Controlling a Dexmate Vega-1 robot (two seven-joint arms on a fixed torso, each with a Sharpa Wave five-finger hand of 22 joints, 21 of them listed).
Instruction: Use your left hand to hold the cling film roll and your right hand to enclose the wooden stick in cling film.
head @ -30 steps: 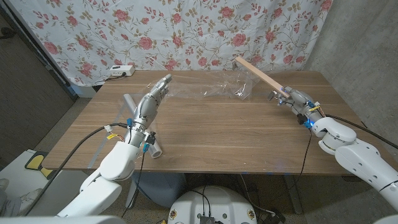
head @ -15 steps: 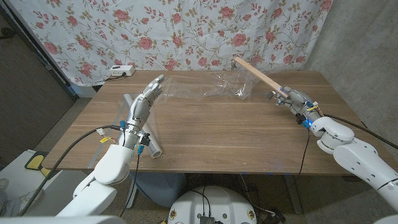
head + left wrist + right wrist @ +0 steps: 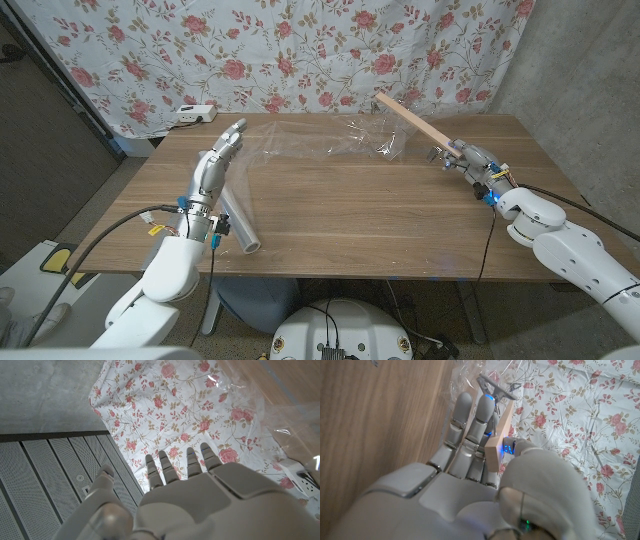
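A wooden tabletop (image 3: 350, 215) stands before a floral cloth backdrop (image 3: 300, 50). The left hand (image 3: 215, 160) is raised near the tabletop's left edge, fingers straight and apart, holding nothing. Just below it, near the front left corner, the cling film roll (image 3: 237, 225) lies on the tabletop. A clear sheet of cling film (image 3: 320, 140) stretches from by the left hand along the far edge toward the wooden stick (image 3: 415, 120). The right hand (image 3: 475, 162), near the right edge, grips the stick's lower end; the stick slants up over the far edge, with crumpled film around its upper part. A white power strip (image 3: 192, 114) lies at the far left corner.
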